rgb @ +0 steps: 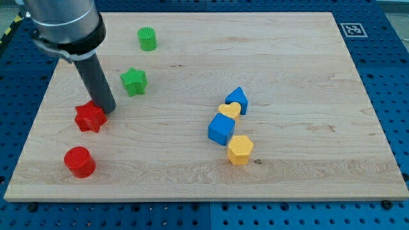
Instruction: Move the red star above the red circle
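Eight small blocks lie on the wooden tabletop [192, 172] in the one camera view. The red star [89, 117] sits near the view's left edge, and my tip [106, 108] is touching or just beside its upper right corner; I cannot tell whether they meet. There are no jaws on this arm, only the dark rod, so nothing is held. The red circle [79, 161] lies toward the view's bottom from the star, slightly left, apart from it. A green star [133, 81] sits to the right of the rod, and a green circle [147, 39] lies near the view's top. Right of centre four blocks cluster closely: a blue triangular block [237, 99], a yellow heart [229, 110], a blue cube [221, 129] and a yellow hexagon [240, 149].
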